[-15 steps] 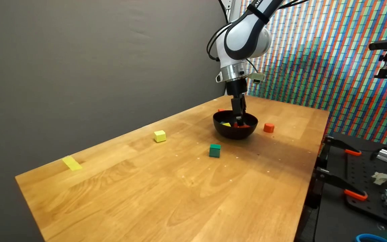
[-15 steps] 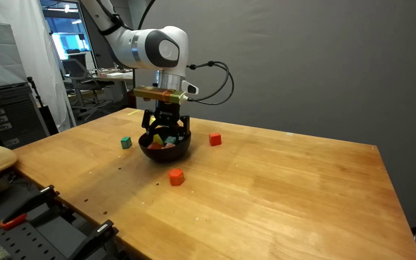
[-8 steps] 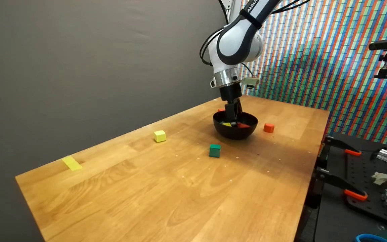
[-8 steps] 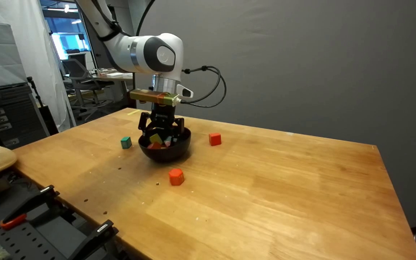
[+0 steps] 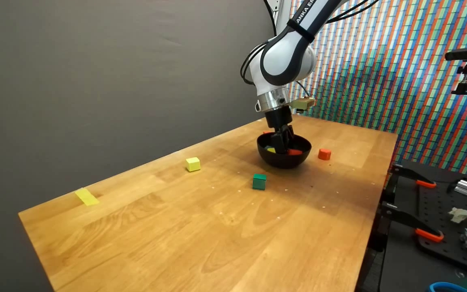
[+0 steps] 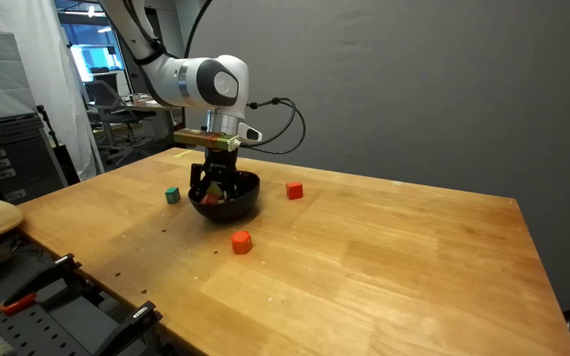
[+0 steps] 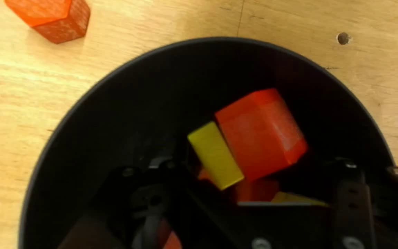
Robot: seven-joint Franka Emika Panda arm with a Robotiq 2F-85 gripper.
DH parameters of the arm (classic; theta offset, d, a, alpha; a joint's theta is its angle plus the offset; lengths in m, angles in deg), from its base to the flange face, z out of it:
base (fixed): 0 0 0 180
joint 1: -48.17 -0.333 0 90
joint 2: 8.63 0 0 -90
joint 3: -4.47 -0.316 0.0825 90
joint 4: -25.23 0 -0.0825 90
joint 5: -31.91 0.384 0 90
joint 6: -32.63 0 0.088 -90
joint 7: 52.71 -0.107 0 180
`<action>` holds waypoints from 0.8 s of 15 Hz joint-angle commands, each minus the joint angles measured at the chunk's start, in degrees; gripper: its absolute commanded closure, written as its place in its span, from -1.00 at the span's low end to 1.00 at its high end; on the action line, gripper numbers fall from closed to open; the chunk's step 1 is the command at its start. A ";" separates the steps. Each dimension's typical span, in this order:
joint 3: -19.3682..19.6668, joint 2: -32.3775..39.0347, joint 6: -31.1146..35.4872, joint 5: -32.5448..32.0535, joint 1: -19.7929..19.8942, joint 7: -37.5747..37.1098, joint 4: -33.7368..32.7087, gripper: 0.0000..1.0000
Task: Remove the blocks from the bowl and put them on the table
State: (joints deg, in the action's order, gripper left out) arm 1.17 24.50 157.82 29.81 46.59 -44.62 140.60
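Observation:
The black bowl (image 6: 225, 210) stands on the wooden table (image 6: 364, 257) in both exterior views. My gripper (image 7: 254, 164) reaches down inside it, jaws wide apart. In the wrist view a red block (image 7: 259, 138) and a yellow block (image 7: 216, 155) lie against each other between the fingers, with dark space beside the red one. Parts of more red and yellow blocks show beneath, largely hidden by the gripper. On the table rest a green block (image 5: 259, 182), a yellow block (image 5: 193, 164), a red cube (image 6: 294, 191) and a red hexagonal block (image 6: 241, 242).
A flat yellow strip (image 5: 86, 196) lies near the table's corner. Black clamps with orange parts (image 5: 412, 223) grip the table edge beside a dark perforated board (image 6: 32, 326). A grey wall (image 5: 116, 101) runs along the table's far side.
The gripper has come down deeper into the bowl and shifted sideways, leftward in both exterior views. Its jaws have narrowed somewhat. The bowl has shifted very slightly; the blocks on the table have stayed put.

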 commanded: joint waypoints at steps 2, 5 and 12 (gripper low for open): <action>1.76 -1.09 -1.66 -2.30 -1.75 -5.35 -0.95 0.14; 2.90 -2.19 -1.59 -4.11 -2.65 -9.12 -1.04 0.18; 2.59 -8.75 1.56 -2.61 -3.59 -16.92 -0.44 0.18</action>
State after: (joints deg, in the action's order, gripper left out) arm 4.12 20.33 157.89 25.25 43.74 -57.99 139.16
